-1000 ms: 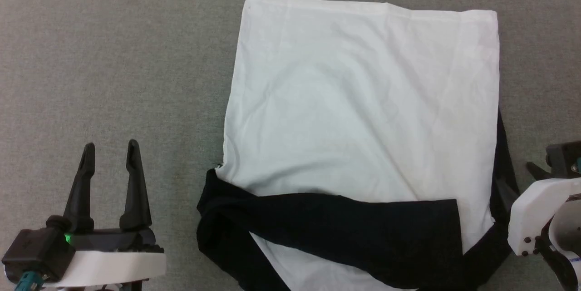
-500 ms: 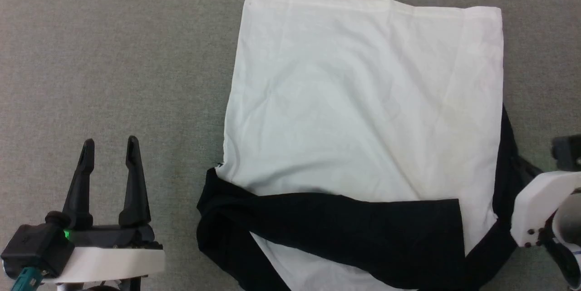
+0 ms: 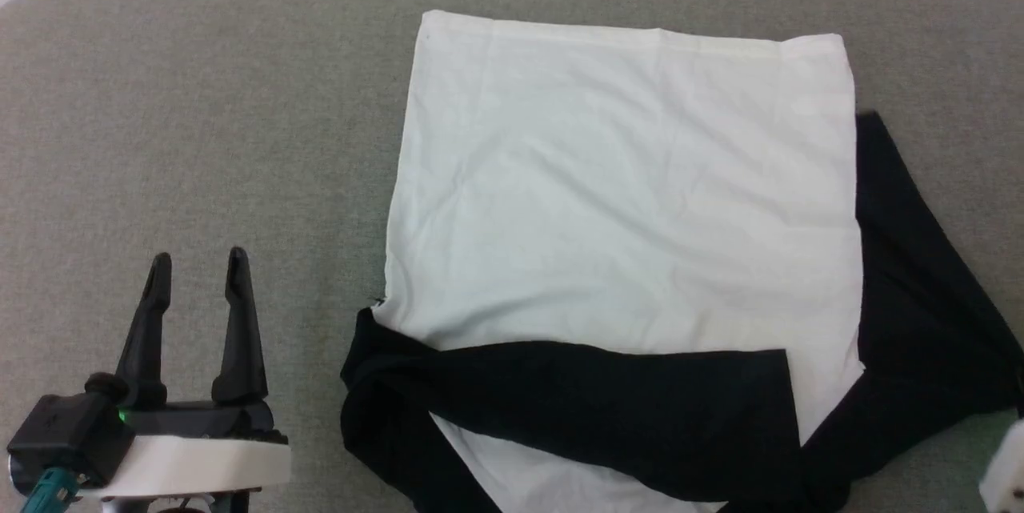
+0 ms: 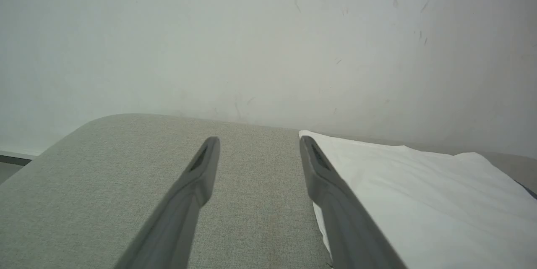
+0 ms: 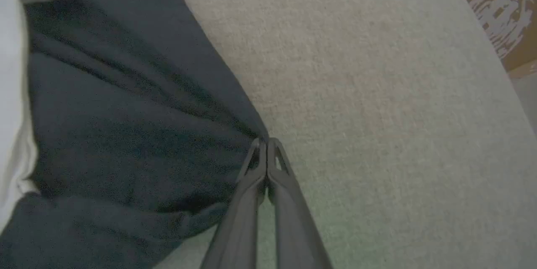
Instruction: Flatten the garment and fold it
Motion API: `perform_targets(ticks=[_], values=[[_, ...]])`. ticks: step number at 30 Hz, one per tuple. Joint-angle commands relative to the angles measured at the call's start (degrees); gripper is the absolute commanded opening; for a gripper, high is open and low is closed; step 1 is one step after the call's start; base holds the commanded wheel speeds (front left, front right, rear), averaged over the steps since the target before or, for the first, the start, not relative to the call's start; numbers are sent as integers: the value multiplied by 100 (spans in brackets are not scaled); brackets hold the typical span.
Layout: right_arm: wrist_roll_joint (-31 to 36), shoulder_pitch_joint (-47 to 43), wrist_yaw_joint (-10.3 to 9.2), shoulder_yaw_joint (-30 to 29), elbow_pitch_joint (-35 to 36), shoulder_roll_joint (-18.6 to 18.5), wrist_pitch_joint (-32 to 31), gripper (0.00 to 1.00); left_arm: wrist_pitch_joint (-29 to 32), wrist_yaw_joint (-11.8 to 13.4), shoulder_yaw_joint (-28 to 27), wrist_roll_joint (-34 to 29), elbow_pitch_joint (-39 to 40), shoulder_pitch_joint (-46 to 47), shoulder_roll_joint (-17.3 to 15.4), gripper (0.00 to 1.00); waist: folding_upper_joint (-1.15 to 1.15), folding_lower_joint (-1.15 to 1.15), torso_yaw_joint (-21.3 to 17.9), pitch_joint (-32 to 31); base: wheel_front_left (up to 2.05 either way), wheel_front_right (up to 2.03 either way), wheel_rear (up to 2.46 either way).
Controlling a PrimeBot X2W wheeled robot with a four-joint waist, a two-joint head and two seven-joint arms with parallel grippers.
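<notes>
Left pincer (image 3: 198, 261) at lower left of head view, 2 fingers pointing up frame, spread wide and empty, over bare grey desk (image 3: 200, 113). Right pincer (image 5: 266, 142) clenched on edge of black sleeve (image 5: 126, 126), cloth drawn to a point at its tips. Garment (image 3: 624, 193) centre to upper right, white body flat. Second sleeve (image 3: 608, 401) lies across its lower part; pinched sleeve fans out at right.

Left gripper (image 3: 198, 258) spread; right gripper (image 5: 266, 141) clamped
</notes>
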State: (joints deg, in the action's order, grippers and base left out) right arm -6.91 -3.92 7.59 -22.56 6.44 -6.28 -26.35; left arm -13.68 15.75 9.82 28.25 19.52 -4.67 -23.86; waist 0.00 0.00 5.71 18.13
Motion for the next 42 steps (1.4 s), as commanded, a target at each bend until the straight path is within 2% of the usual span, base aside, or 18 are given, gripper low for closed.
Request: perform_targets(ticks=[1,6,13,14,15,16,22,27,30,35,42], values=[[20,-194,-10,-161,-9,118,66,0,19,43,-4,22,14,-62,-28,100,0,0,-15,-53,0,0,0],[-30,-689,-10,-401,-154,317,205,0,78,86,-37,33,71,-152,-80,100,0,0,-47,-109,0,0,0],[-276,-813,-10,-245,-487,337,375,0,149,137,-57,42,130,-269,-129,100,0,0,-119,-224,0,0,0],[-263,-780,-10,-212,-498,338,440,15,164,142,-52,41,143,-280,-135,100,0,0,-129,-247,0,0,0],[-215,-741,-10,-182,-475,338,517,51,179,147,-44,39,155,-287,-140,100,0,0,-135,-268,0,0,0],[-180,-688,-10,-156,-421,338,587,100,193,150,-37,36,167,-290,-146,100,0,0,-140,-288,0,0,0],[-25,-150,-10,93,478,282,620,100,217,184,-49,23,246,-321,-181,100,0,0,-149,-362,0,0,0],[33,580,-10,463,935,-324,203,100,203,179,-77,26,327,-300,-212,100,0,0,-106,-190,0,0,0],[-38,1092,-10,620,902,-610,-101,100,195,151,-67,34,334,-230,-219,100,0,0,-55,-17,0,0,0],[-61,1693,-10,709,480,-887,-599,100,168,84,5,44,291,-48,-179,100,0,0,75,312,0,0,0],[-48,1899,-10,683,6,-856,-1073,100,112,18,47,53,174,164,-130,100,0,0,240,662,0,0,0]])
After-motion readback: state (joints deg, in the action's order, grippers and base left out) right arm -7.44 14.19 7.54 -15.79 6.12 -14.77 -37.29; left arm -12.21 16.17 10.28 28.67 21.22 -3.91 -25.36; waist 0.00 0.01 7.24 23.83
